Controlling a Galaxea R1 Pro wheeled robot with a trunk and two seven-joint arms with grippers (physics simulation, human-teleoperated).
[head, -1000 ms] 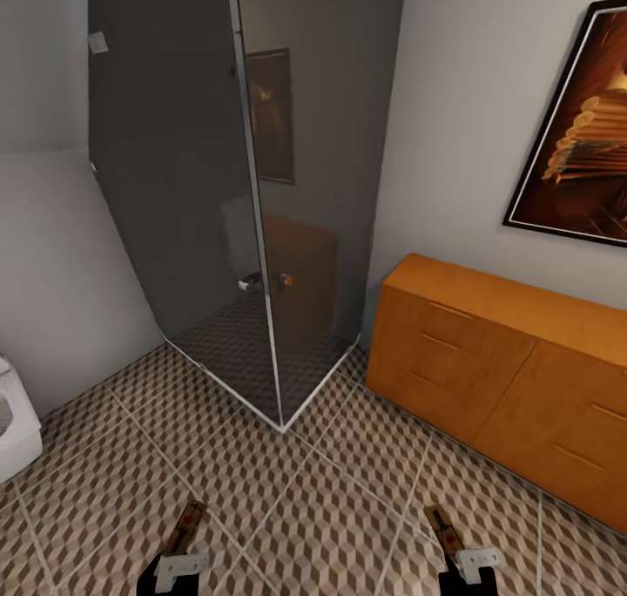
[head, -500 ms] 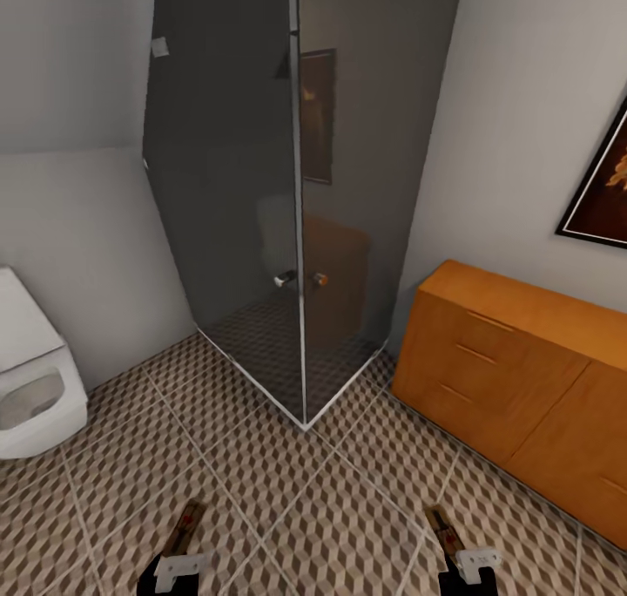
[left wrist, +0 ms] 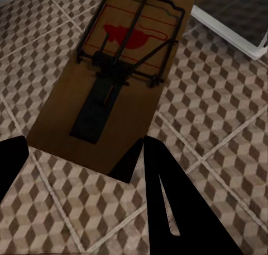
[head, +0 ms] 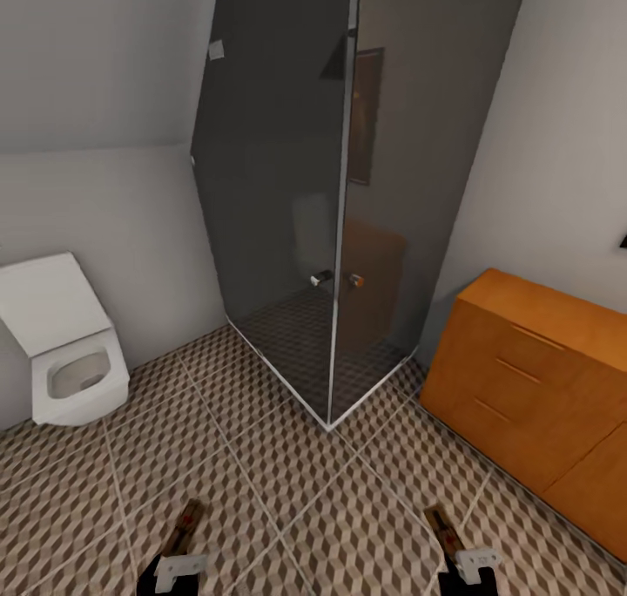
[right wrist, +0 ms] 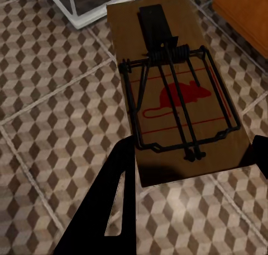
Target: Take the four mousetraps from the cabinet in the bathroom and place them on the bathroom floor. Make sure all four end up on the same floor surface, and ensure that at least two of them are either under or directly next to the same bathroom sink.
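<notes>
While I look down from the head camera, both arms carry a small brown wooden mousetrap each: one in the left gripper [head: 181, 551], one in the right gripper [head: 453, 551], above the cube-patterned brown and beige bathroom floor [head: 287, 483]. Ahead are the smoked-glass shower cubicle [head: 331, 213], the white toilet [head: 65, 352] and the orange-wood cabinet [head: 540, 387].

From the left wrist, the fingers clamp the left mousetrap [left wrist: 111, 87] by its plain rear edge.

From the right wrist, the right mousetrap [right wrist: 178, 87] is pinched across its near end. I judge both light, stiff and smooth; I'd hold the board edges, away from the sprung wire.
</notes>
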